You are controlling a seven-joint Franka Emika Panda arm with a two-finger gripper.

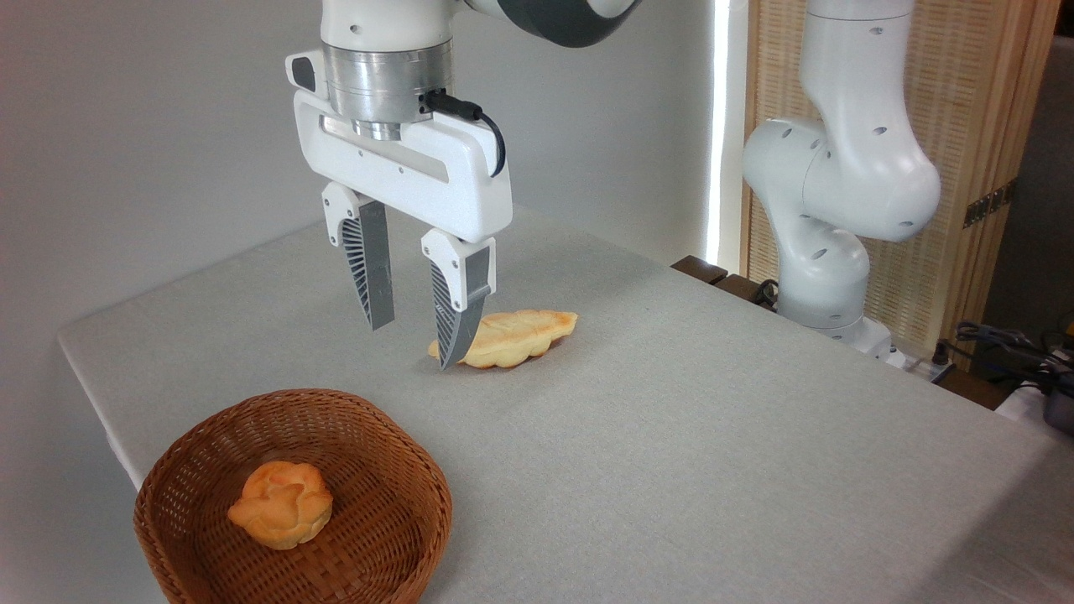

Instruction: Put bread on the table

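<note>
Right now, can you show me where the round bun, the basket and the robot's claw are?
bread (281, 504): fixed camera view, on its lumpy golden top.
basket (394, 470): fixed camera view, on the woven inner wall at the right.
gripper (413, 346): fixed camera view, midway between the two grey fingertips, which stand apart.

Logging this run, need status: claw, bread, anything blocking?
Claw open, empty, above the table. Bread sits in the wicker basket, untouched. Leaf-shaped pastry on table behind claw; path to basket looks clear.

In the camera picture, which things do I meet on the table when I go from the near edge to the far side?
Basket holding the bun → leaf-shaped pastry lying on the table, with the open end effector hanging near it.
</note>
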